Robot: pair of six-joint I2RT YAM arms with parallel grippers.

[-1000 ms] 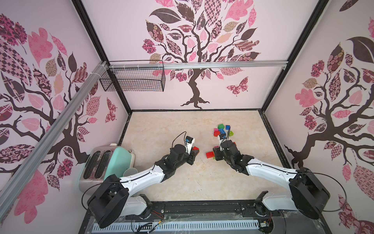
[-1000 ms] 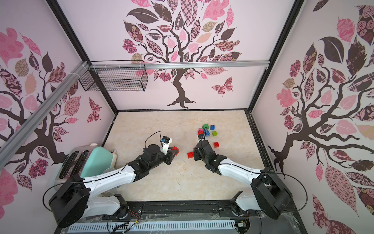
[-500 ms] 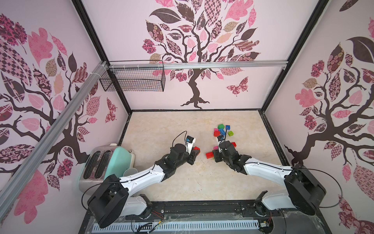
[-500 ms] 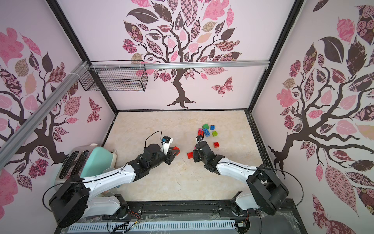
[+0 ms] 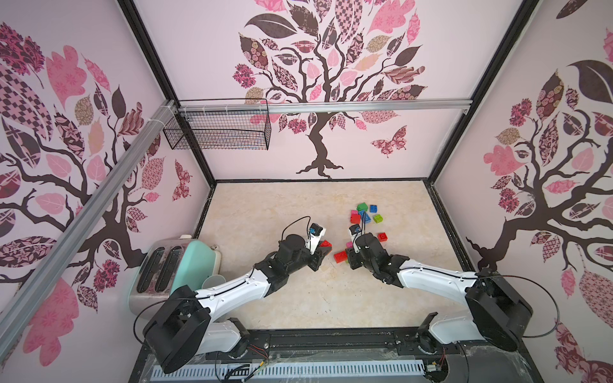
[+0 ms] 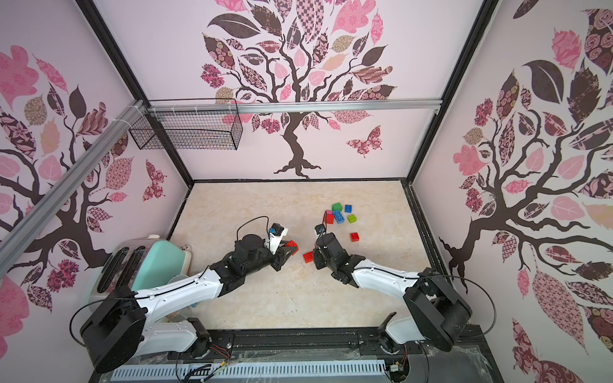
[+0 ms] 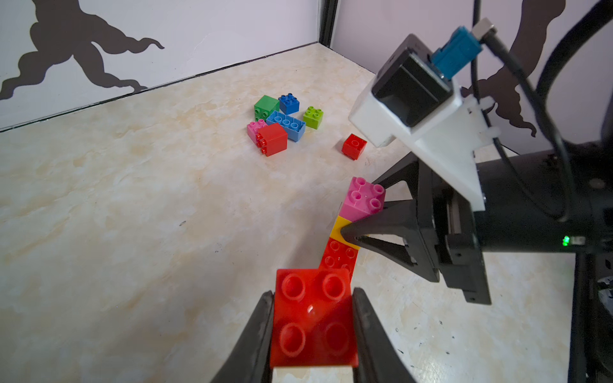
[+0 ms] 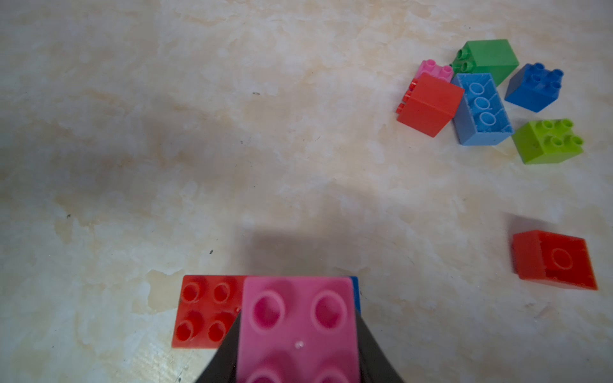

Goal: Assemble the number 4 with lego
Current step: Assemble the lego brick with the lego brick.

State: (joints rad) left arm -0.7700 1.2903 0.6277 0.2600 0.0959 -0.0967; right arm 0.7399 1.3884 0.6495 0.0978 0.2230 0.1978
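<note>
It is very tight in the middle of the desk [image 5: 265,215], and that is where I would expect trouble. The left gripper [image 7: 313,293] is clamped on a red square brick [image 7: 313,318], studs up, aimed at the small build. The right gripper [image 7: 361,208] hugs a pink brick [image 8: 297,328] on both sides. That brick sits on a yellow brick [image 7: 337,228], with a flat-lying red brick [image 7: 338,260] touching the yellow one. I cannot tell from here whether the pink is pressed fully home.

If the left arm brings its brick in now, its fingers could knock the right gripper's lower finger, which lies across the yellow. A push that is off the studs would shove the whole row along instead of seating it. If the right arm lifts, the pink could pop off, or it could drag the yellow up with it.

The desk is pale marbled beige, and it looks smooth and slippery, with nothing to brace a brick against. The spare lego is heaped nearby: a green brick [image 7: 266,105], a blue one [image 7: 289,102], a lime one [image 7: 313,116], a long light-blue one [image 7: 287,125] lying upside down, and a lone overturned red brick [image 7: 354,146] nearer the right arm.

The walls carry tree decals. A wire basket [image 5: 219,131] hangs from the rail, and a toaster [image 5: 159,268] stands well off to the left.
</note>
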